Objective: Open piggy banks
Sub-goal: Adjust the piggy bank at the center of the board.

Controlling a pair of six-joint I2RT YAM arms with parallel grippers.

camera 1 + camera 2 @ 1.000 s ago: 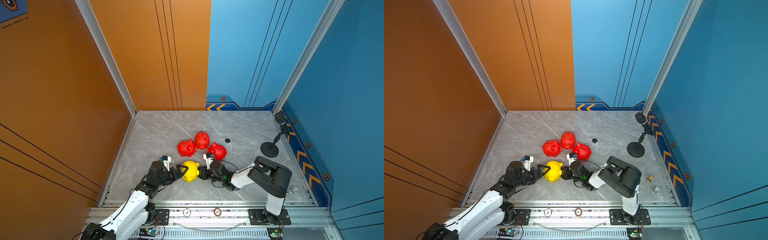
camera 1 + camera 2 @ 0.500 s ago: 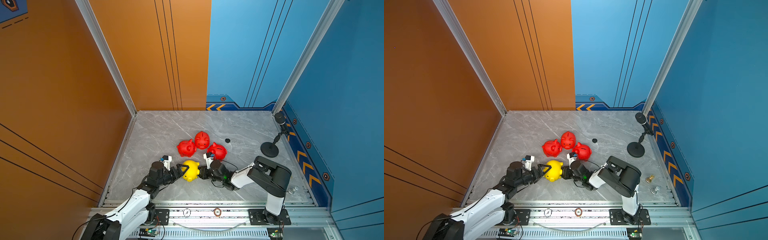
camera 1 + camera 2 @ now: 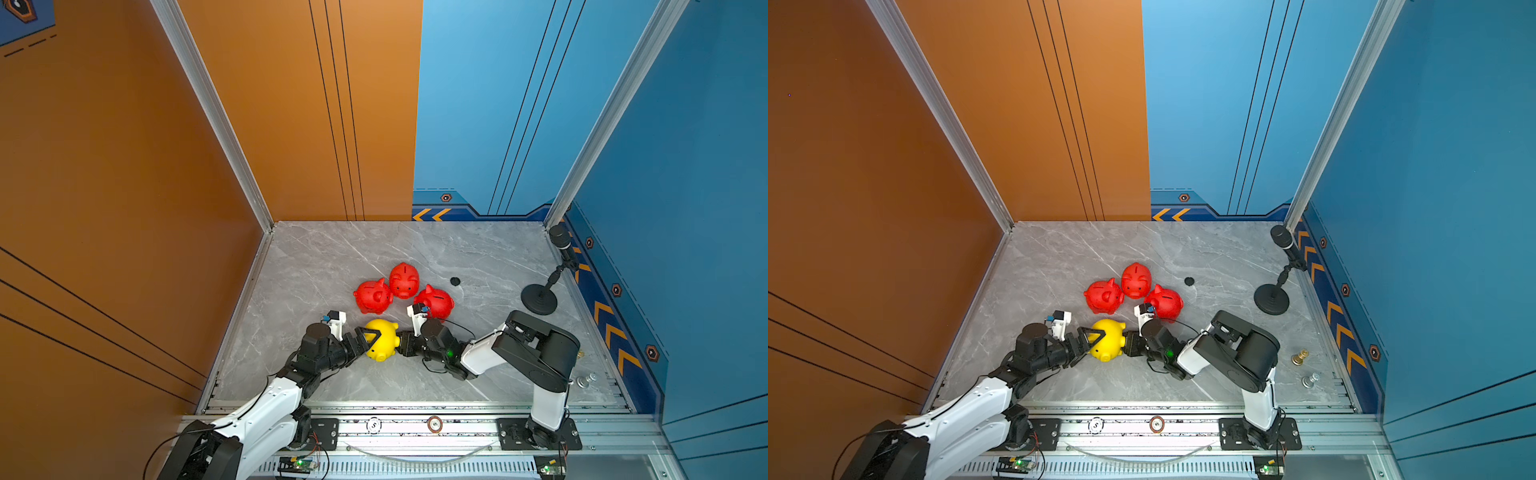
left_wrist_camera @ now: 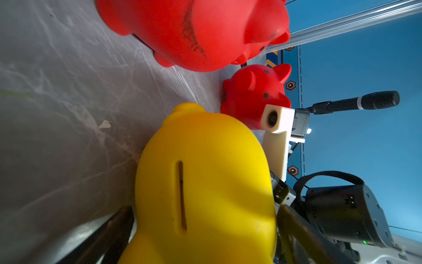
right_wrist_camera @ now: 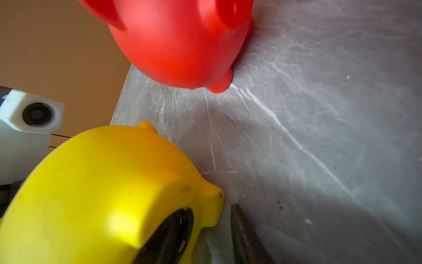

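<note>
Yellow piggy bank (image 3: 384,340): we find it at 6 o'clock on the grey marble table (image 3: 316,266), close to the front rail. It lies on its side between the two arms. Its coin slot (image 4: 180,194) faces the left arm and its belly faces the right arm.

The left gripper (image 3: 366,338) has its jaws spread wide and placed around the body. One finger (image 4: 116,228) is on the table side and the other is on top.

The right gripper (image 3: 400,345) meets the belly from 3 o'clock, where a dark round plug (image 5: 169,233) sits in the recess. One finger (image 5: 242,233) shows beside the pig's foot. This pincer is partly closed.

Beyond, toward 12 o'clock, three red banks are bunched together:
- Red bank A (image 3: 372,296) is at 11 o'clock.
- Red bank B (image 3: 404,280) is farthest, at 12 o'clock, touching A.
- Red bank C (image 3: 436,302) is at 1 o'clock.

A loose black plug (image 3: 456,281) lies apart at 3 o'clock of B. Farther toward 3 o'clock, by the blue wall, stands a microphone stand (image 3: 539,299).
</note>
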